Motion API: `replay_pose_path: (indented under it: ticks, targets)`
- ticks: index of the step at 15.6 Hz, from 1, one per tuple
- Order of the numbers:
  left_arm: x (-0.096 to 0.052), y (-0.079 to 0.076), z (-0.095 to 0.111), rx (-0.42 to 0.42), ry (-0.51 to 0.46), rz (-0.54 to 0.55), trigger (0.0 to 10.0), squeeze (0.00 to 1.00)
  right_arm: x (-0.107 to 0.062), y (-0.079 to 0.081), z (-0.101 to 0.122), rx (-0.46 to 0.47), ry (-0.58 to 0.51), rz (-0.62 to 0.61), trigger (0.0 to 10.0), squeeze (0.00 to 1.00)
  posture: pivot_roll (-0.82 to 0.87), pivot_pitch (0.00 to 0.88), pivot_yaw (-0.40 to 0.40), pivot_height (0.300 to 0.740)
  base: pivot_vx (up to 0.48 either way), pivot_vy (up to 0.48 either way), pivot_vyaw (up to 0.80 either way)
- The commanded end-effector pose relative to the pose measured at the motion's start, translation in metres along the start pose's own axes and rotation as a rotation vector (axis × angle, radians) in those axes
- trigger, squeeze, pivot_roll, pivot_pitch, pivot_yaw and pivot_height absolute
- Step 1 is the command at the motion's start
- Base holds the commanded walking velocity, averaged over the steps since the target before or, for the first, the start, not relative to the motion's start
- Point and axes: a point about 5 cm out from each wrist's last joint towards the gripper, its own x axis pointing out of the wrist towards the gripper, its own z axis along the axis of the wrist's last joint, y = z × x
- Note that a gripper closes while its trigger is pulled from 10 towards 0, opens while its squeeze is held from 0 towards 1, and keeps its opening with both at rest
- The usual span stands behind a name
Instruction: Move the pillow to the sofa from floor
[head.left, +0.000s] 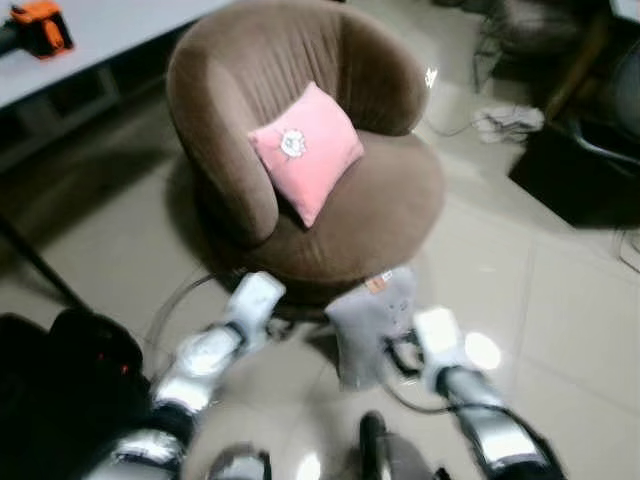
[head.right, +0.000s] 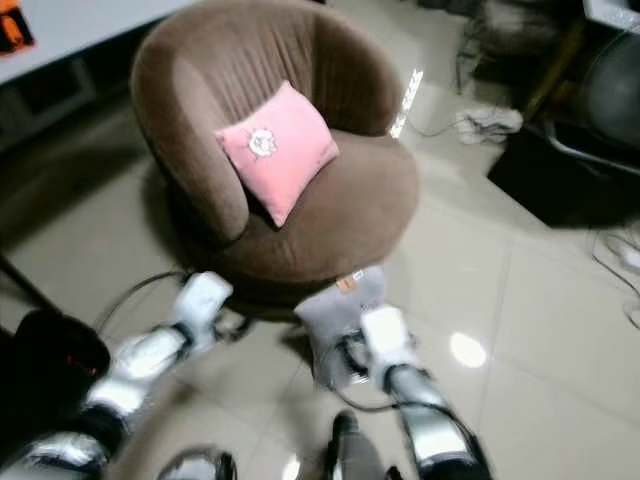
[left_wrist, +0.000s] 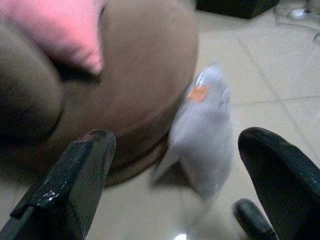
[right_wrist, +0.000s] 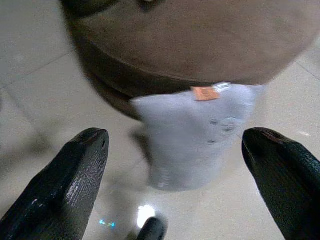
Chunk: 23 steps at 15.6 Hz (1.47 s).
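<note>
Grey and pale, the pillow (right_wrist: 192, 135) stands on the tiled floor (head.left: 520, 290), leaning against the front base of the brown round sofa (head.left: 380, 200). Its orange tag (right_wrist: 204, 93) reads clearly in the right wrist view, where the right gripper (right_wrist: 185, 165) is spread wide, grasping nothing, fingers either side of the pillow. The left gripper (left_wrist: 180, 170) is likewise released. The head views add a pink cushion (head.left: 305, 148) on the seat and cables (head.left: 505, 122) beyond.
</note>
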Motion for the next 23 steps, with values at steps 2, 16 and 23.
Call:
replay_pose_path:
  ticks: [2,16,23]
  targets:
    - [0.006,-0.013,0.007,0.012,-0.040,-0.052,10.0,0.00,-0.005,-0.012,-0.005,0.000,0.009,-0.028,10.0,0.00,0.00,0.194,-0.089,0.740,0.137,0.197,0.00]
    - [0.042,-0.037,0.052,0.122,-0.067,-0.289,10.0,0.00,-0.005,-0.021,0.012,0.065,-0.101,-0.253,10.0,0.00,-0.32,0.098,0.155,0.740,0.000,0.000,-0.33]
    - [0.052,-0.053,0.063,0.107,-0.092,-0.345,10.0,0.00,-0.005,-0.021,0.012,0.053,-0.092,-0.261,10.0,0.00,-0.30,0.098,0.118,0.740,0.000,0.242,0.00]
